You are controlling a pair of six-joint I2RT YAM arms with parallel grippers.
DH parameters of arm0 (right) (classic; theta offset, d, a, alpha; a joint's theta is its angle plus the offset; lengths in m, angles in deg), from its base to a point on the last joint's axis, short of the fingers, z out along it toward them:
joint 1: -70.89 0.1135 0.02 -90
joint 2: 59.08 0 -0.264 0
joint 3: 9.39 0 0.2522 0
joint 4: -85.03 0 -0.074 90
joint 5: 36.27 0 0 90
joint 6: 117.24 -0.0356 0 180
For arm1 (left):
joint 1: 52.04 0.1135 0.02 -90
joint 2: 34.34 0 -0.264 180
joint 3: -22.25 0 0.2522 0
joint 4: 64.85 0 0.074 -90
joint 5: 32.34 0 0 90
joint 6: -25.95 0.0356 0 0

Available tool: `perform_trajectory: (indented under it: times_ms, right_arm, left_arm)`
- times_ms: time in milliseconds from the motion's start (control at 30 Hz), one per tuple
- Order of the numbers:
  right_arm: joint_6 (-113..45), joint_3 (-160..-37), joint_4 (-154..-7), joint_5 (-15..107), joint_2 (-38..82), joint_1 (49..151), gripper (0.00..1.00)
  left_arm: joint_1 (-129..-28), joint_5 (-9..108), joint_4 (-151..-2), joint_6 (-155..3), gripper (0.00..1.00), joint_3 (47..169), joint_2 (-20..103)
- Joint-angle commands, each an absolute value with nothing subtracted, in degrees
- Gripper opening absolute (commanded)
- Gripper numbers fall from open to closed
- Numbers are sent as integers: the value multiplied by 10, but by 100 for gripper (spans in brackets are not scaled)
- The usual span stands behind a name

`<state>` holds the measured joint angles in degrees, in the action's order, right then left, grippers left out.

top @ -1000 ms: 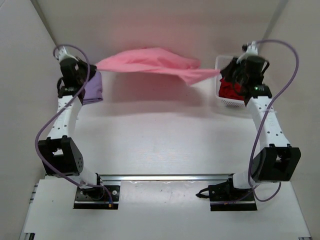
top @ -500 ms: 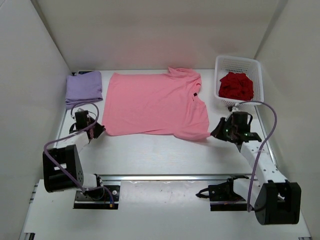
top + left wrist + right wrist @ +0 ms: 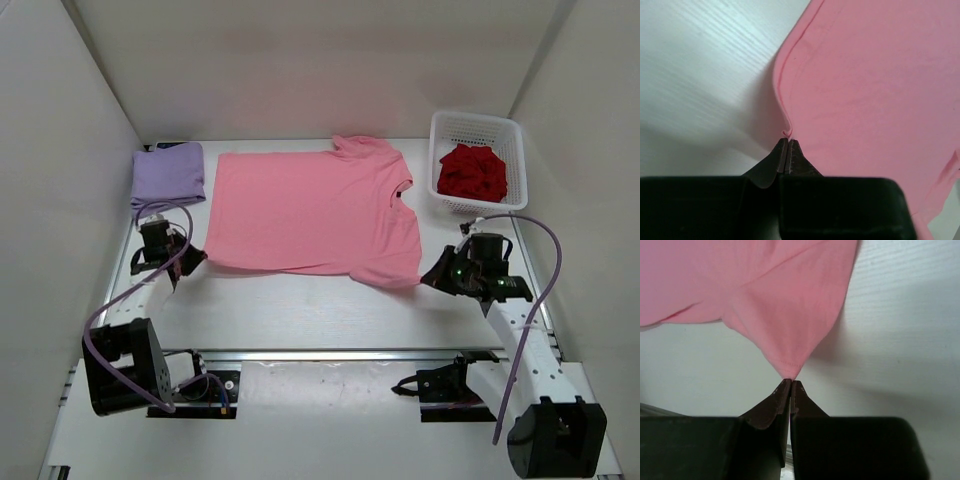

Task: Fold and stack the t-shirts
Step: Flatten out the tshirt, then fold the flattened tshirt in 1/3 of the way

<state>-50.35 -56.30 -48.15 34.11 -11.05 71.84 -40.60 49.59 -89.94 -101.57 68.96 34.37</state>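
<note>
Just changed, top view: a second ago we held the pink t-shirt (image 3: pixel 310 210) stretched in the air at the far end. Now it lies spread on the table (image 3: pixel 320 315), neck toward the right, and both arms have drawn back to the near side.
Meaning for the task: we judge the laying-out finished and the folding of this shirt not yet begun.
Top view, other shirts: the lavender t-shirt (image 3: pixel 168 175) sits folded at the far left, just beside the pink hem. The dark red t-shirt (image 3: pixel 472 172) lies bunched in the basket (image 3: pixel 478 122) at the far right.
Top view, grippers: the left gripper (image 3: pixel 190 263) is at the near hem corner and the right gripper (image 3: pixel 430 278) is at the near sleeve tip. From above we can see that each has cloth.
Left wrist view: the left gripper (image 3: pixel 786 145) is clamped tight. The pink t-shirt (image 3: pixel 870 90) curls its hem edge up into the tips, so we read a pinch on the hem.
Right wrist view: the right gripper (image 3: pixel 790 386) is likewise clamped. The pink t-shirt (image 3: pixel 765 290) is drawn to a point that meets the tips, so we take it as gripped.
Wrist views lack: the other two shirts, the basket, and how flat the whole shirt lies.
</note>
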Motion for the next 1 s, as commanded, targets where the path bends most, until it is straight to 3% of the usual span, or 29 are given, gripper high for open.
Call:
perform_trajectory:
  times_ms: [0, 467, 967]
  right_arm:
    - [-501, -613, -532, 344, -53, 721, 0]
    - [-472, -896, -592, 392, 298, 720, 0]
    - [-447, -1154, -565, 413, 517, 735, 0]
  left_arm:
    - [-433, 508, -879, -1032, 0, 734, 368]
    - [-447, 506, -829, -1083, 0, 892, 581]
    - [-434, 506, -810, -1086, 0, 940, 660]
